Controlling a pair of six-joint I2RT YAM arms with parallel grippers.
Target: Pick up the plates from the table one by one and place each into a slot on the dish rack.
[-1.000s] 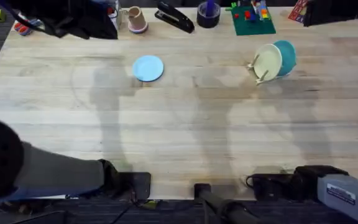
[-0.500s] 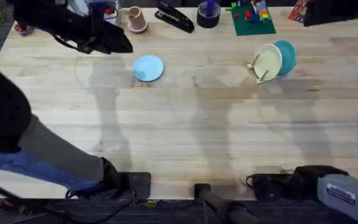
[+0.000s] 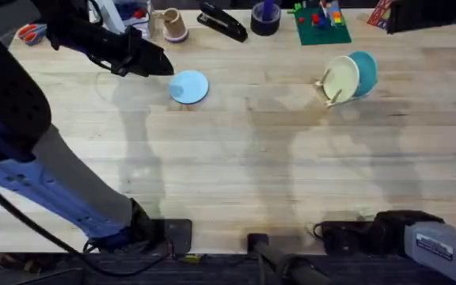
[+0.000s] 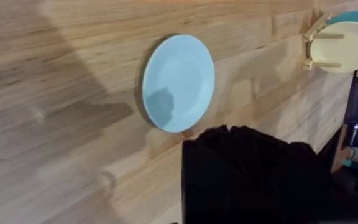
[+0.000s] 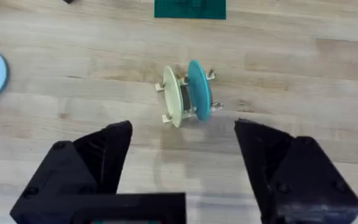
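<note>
Risk of a scraped or skidding plate at the far left of the counter

Left end effector [image 3: 158, 63] is hanging just beside the small, flat, round pale blue plastic plate [image 3: 188, 86], on its left side in the overhead view, above the large light wood butcher-block counter [image 3: 236, 166]. It is closed: it is showing as one dark mass overhead, and in the left wrist view the plate [image 4: 178, 82] is lying flat just past that mass.

The plate is lying flush on the wood with hardly any rim to get under, so a descent that is slightly off is likely to be pushing it along the counter rather than pinching it. A thin plastic edge could also be slipping out once lifted.

The small light wooden dish rack with upright dowel pegs [image 3: 328, 85] is standing well apart to the right, already holding a cream round plate [image 3: 341, 78] and a teal round plate [image 3: 364, 70] on edge. The rack looks light and narrow, so a tilted insertion could be knocking a peg, shifting the rack or toppling its plates.

Right end effector [image 5: 182, 168] is standing wide apart and empty, far from its base, looking toward the rack [image 5: 188, 93].
</note>
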